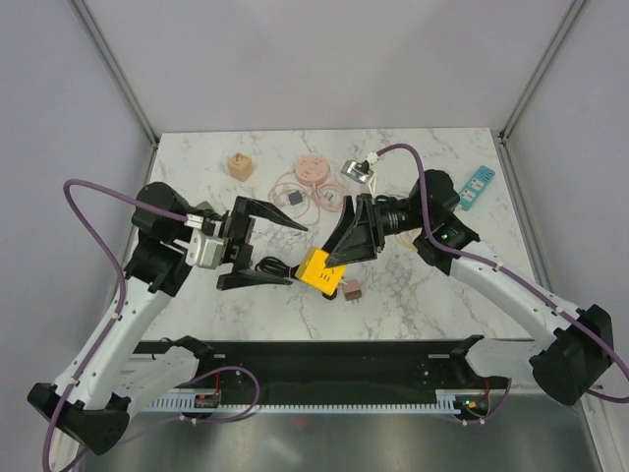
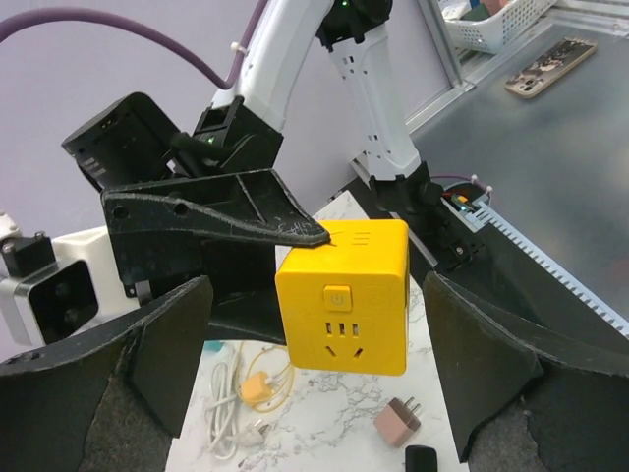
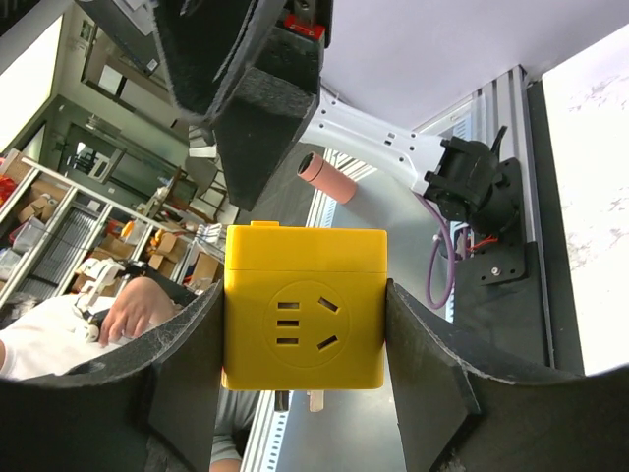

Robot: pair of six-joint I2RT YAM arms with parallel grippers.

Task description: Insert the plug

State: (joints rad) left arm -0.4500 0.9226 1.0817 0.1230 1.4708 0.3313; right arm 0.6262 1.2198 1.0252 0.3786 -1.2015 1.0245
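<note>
A yellow cube socket (image 1: 320, 270) is held above the table between the fingers of my right gripper (image 1: 334, 264), which is shut on it. In the right wrist view the socket (image 3: 305, 307) faces the camera, with pins showing under it. My left gripper (image 1: 280, 253) is open and empty just left of the cube. Its fingers (image 2: 167, 364) end just short of the cube (image 2: 344, 295) without touching it. A small pink-brown plug (image 1: 352, 291) lies on the marble below the cube. It also shows in the left wrist view (image 2: 398, 421).
At the back lie a tan block (image 1: 239, 165), coiled pink cables (image 1: 311, 175), a dark adapter (image 1: 295, 198) and a teal strip (image 1: 476, 187). A white cable (image 2: 228, 403), a yellow charger (image 2: 257, 385) and a black item (image 2: 421, 460) lie below the cube.
</note>
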